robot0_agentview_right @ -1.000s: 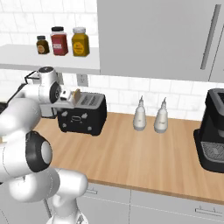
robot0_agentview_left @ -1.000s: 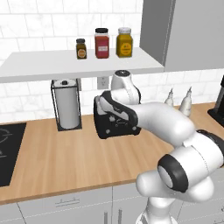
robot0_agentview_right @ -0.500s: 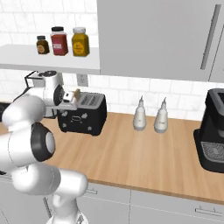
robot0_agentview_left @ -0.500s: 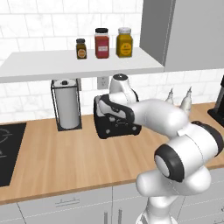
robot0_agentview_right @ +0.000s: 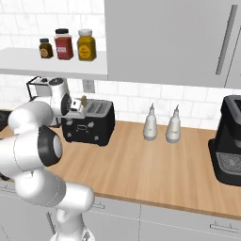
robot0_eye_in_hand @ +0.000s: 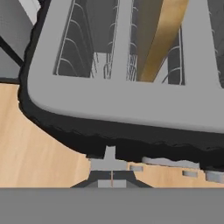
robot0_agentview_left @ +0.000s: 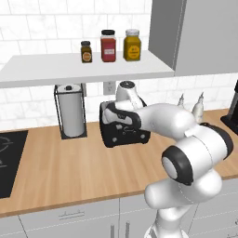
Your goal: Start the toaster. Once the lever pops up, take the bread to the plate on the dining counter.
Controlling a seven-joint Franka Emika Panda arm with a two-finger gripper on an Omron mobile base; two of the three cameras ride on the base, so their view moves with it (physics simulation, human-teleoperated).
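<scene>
closed tight and gripping nothing, the gripper hangs over the front edge of the toaster, its two fingertips pressed together just above a small grey tab on the toaster's black front face, seen in the hand view. the white arm reaches across the wood counter to the toaster, which stands against the tiled wall.

from the left in the left base view: a black cooktop set into the counter, a paper towel roll in its wire stand just beside the toaster, then the toaster itself, partly hidden behind the arm's wrist. above them a white shelf carries three jars, a small dark one, a red one and a yellow one. further right two pale bottles stand near the wall, and the black coffee machine sits well apart at the far right of the counter.

the bread stands on edge in one of the toaster's slots, a tan slice between wire guides, in the slot right of centre in the hand view. in the right base view its top corner pokes up beside the hand, at the toaster's left end. grey cabinets hang above the bottles and coffee machine.
</scene>
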